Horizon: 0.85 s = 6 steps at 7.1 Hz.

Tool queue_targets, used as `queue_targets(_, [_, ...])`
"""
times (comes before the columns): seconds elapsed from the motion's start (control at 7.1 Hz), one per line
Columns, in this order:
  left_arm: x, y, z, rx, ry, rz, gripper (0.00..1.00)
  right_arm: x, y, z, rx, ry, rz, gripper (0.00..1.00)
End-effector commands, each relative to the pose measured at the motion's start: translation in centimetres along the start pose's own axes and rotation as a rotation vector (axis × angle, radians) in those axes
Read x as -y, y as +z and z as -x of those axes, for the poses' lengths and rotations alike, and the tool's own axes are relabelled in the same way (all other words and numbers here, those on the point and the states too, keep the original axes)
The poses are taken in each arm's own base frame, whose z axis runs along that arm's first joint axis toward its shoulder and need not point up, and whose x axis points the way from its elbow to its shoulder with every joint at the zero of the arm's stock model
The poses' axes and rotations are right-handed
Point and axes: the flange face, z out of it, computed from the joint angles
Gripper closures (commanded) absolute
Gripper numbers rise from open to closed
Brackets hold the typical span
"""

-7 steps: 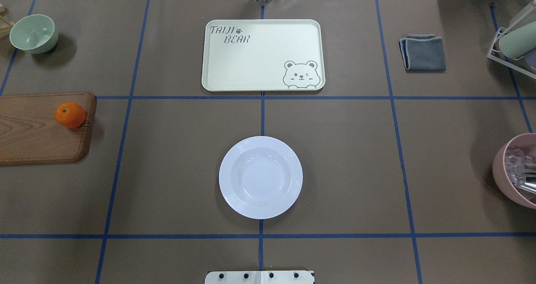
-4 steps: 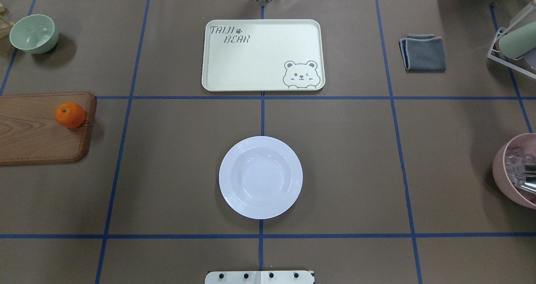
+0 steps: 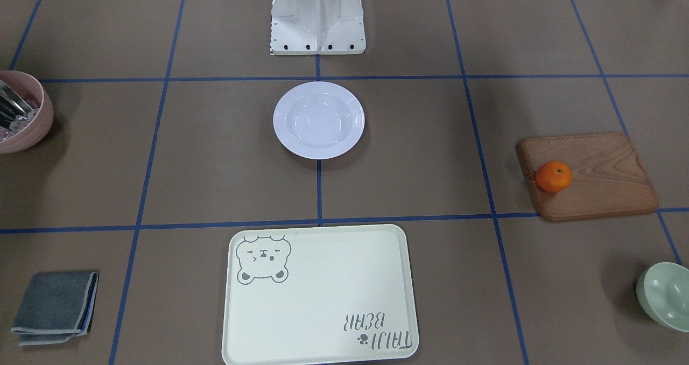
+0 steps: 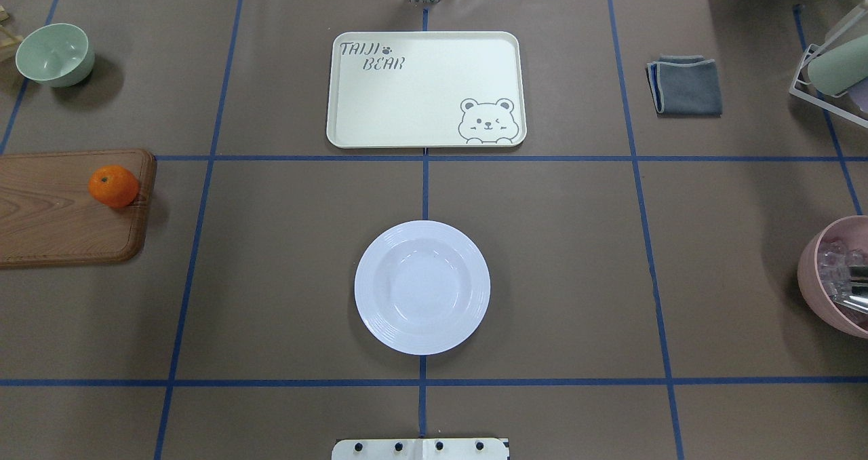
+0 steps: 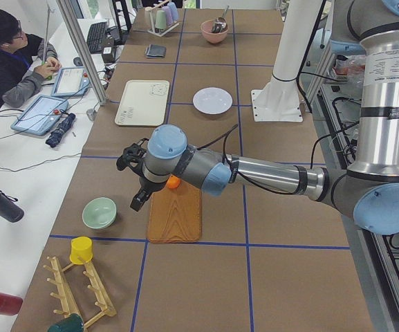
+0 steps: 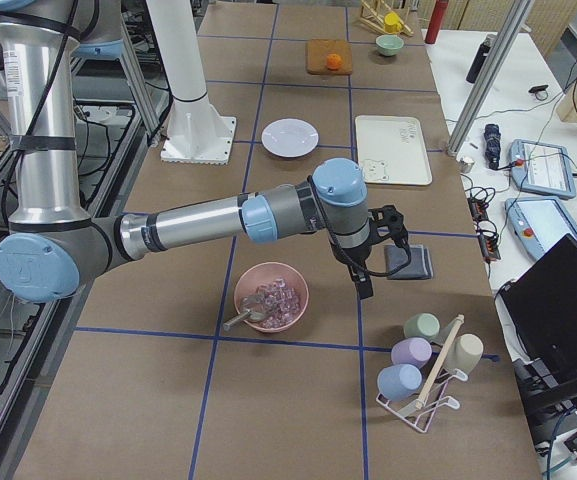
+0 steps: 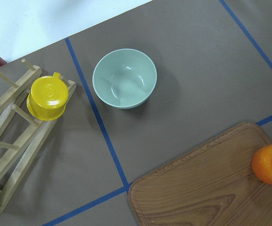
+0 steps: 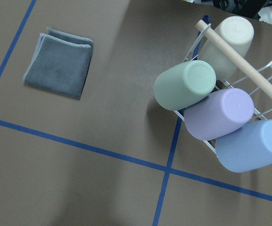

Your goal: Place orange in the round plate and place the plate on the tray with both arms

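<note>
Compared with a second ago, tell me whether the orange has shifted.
No. The orange sits at the same spot by the wooden board's right edge in the overhead view.

Orange (image 5: 175,183) half hidden behind the left arm (image 5: 268,174)

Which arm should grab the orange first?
The left arm. Its pincer hangs near the orange on the wooden board; the right arm is far off, near the grey cloth.

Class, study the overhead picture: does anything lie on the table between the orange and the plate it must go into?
Nothing visible does. The orange sits near the board's edge on the plate's side, and only bare table lies between them.
</note>
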Motion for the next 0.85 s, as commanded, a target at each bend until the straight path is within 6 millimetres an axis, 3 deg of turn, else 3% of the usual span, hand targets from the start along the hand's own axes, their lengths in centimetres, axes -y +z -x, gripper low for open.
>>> queue_targets(0.0, [1.7, -0.5, -1.1, 0.001, 0.027, -0.045, 0.01, 0.5, -0.3, 0.5, 0.012, -0.024, -0.053, 0.00])
queue_targets(0.28, [3.1, 3.3, -5.5, -0.065, 0.021, -0.012, 0.01, 1.5, -0.1, 2.8, 0.100, -0.018, -0.054, 0.00])
queue_targets(0.42, [3.9, 5.6, -8.8, -0.106, -0.050, -0.001, 0.01, 2.3, -0.2, 6.1, 0.133, 0.042, -0.050, 0.00])
queue_targets(0.56, [4.0, 7.9, -11.6, -0.146, -0.152, 0.012, 0.01, 3.1, -0.4, 10.7, 0.164, 0.131, -0.039, 0.00])
queue_targets(0.7, [4.1, 9.8, -13.5, -0.131, -0.223, 0.020, 0.01, 3.4, -0.2, 14.4, 0.179, 0.211, -0.032, 0.00])
